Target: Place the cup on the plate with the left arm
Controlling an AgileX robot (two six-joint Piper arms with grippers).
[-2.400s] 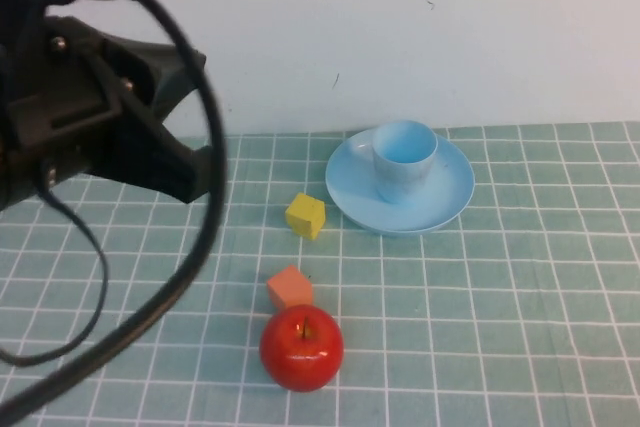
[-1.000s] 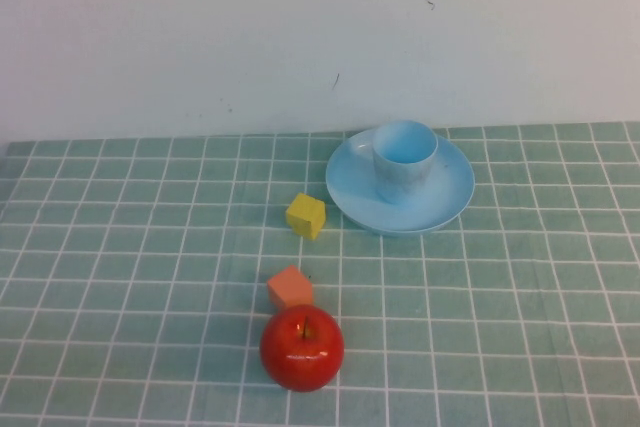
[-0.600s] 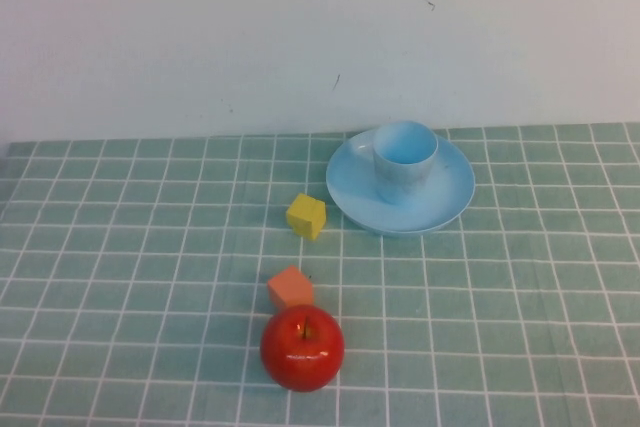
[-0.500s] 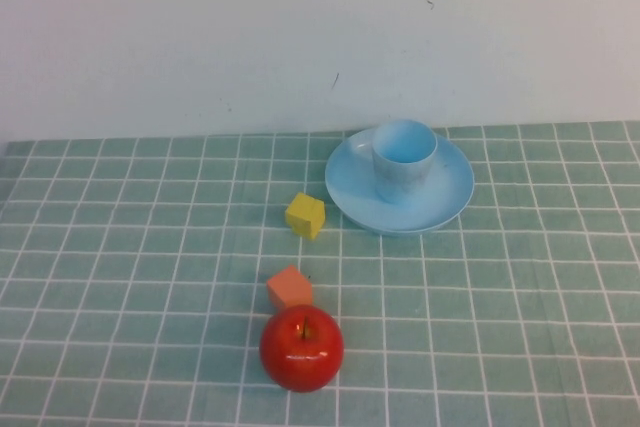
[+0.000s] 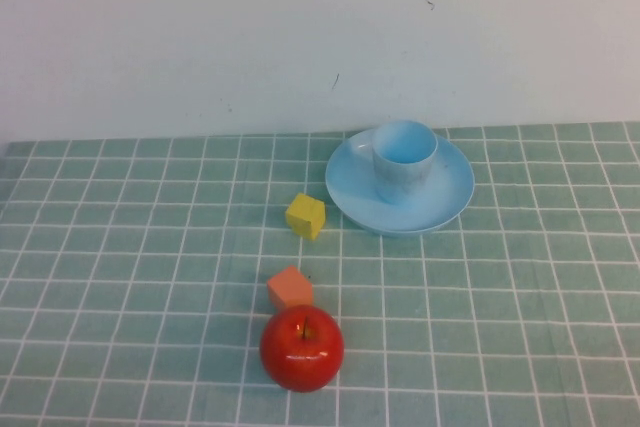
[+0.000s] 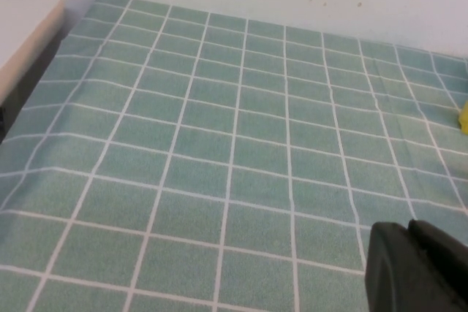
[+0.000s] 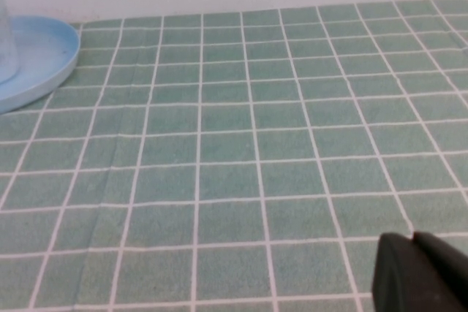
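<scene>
A small light blue handleless cup (image 5: pixel 405 159) stands upright on a round, shallow light blue plate (image 5: pixel 445 202), open end up. The cup sits slightly toward the plate's far side, and its outside looks faintly speckled. The plate is much wider than the cup and lies flat on the table (image 5: pixel 520 297), which is covered in a green checked cloth, near the white back wall and right of centre. The left gripper (image 6: pixel 420 268) shows only in its wrist view, low over bare cloth, apart from the cup. The right gripper (image 7: pixel 420 275) likewise hangs over bare cloth, with the plate's rim off to the left.
</scene>
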